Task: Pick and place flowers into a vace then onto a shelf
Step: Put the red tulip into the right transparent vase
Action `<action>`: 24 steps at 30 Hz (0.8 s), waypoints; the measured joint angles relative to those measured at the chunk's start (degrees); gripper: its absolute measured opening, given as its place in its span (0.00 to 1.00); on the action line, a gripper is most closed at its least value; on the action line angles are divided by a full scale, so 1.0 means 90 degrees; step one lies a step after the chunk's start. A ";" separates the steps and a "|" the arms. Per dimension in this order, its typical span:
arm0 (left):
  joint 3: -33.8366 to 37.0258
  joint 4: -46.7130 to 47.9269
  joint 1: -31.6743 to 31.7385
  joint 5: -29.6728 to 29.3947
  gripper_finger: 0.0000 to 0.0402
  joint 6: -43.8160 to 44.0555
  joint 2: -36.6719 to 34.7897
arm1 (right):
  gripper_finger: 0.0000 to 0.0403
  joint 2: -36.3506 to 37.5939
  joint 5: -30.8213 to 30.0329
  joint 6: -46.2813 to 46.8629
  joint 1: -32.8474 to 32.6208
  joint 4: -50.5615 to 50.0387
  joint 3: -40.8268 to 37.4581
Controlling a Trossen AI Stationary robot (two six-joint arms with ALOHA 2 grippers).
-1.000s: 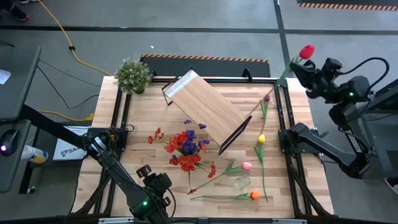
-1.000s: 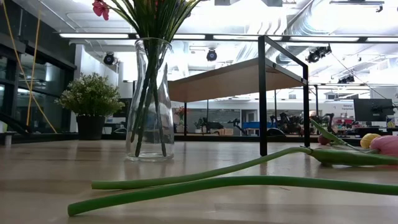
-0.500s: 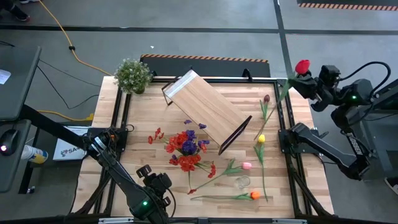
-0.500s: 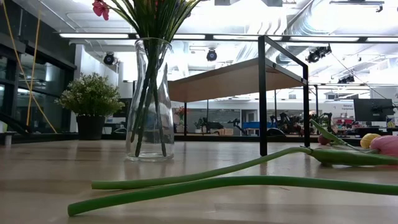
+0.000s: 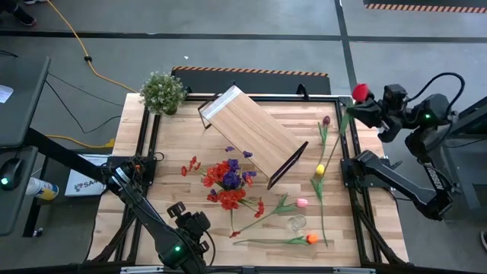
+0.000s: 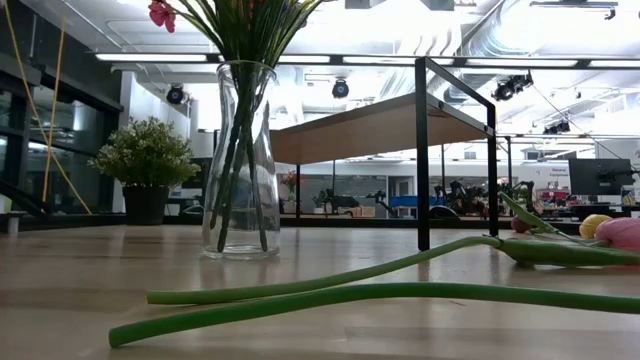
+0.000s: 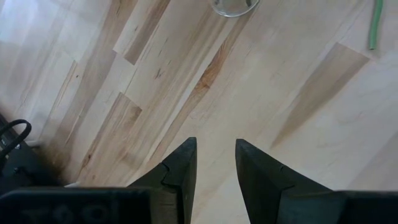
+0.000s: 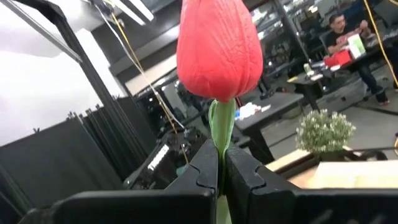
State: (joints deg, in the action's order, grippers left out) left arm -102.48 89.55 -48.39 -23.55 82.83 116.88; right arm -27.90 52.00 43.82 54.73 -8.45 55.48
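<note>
High view: the right claw [image 5: 370,114] hangs over the table's [image 5: 190,144] far right corner, clenched on the stem of a red tulip [image 5: 360,92] whose bloom sticks out just past the fingertips. The vase [image 5: 228,180], already full of red and purple sprays, stands on the table on the near side of the tilted shelf [image 5: 253,135], well apart from the claw. More tulips lie loose on the table to the right of the vase. The left claw [image 5: 177,209] waits at the table's near edge, to the vase's left.

Low view: the vase [image 6: 240,160] stands upright and crowded with stems; a long stem [image 6: 330,293] lies across the table in front of it.

Left wrist view: the left claw [image 7: 215,165] is slightly parted and holds nothing.

Right wrist view: the fingers [image 8: 202,174] pinch the stem right under the bloom [image 8: 219,46].

Risk, as I judge it: held so near the head, the long stem dangles free and may miss the crowded neck or nudge the vase over.
</note>
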 joint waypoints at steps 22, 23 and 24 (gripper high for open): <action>0.0001 -0.0195 0.0001 0.0000 0.36 0.0000 -0.0002 | 0.01 0.0846 0.0048 -0.0542 -0.0001 -0.1261 -0.0005; 0.0001 -0.0207 -0.0001 -0.0001 0.36 0.0000 -0.0002 | 0.01 0.0887 0.0047 -0.0544 -0.0001 -0.1288 -0.0005; 0.0001 -0.0224 -0.0001 0.0000 0.36 0.0000 -0.0002 | 0.01 0.0934 0.0047 -0.0543 -0.0001 -0.1323 -0.0005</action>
State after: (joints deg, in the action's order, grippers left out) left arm -102.48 87.53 -48.40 -23.55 82.83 116.86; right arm -19.49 52.42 38.93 54.72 -20.36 55.44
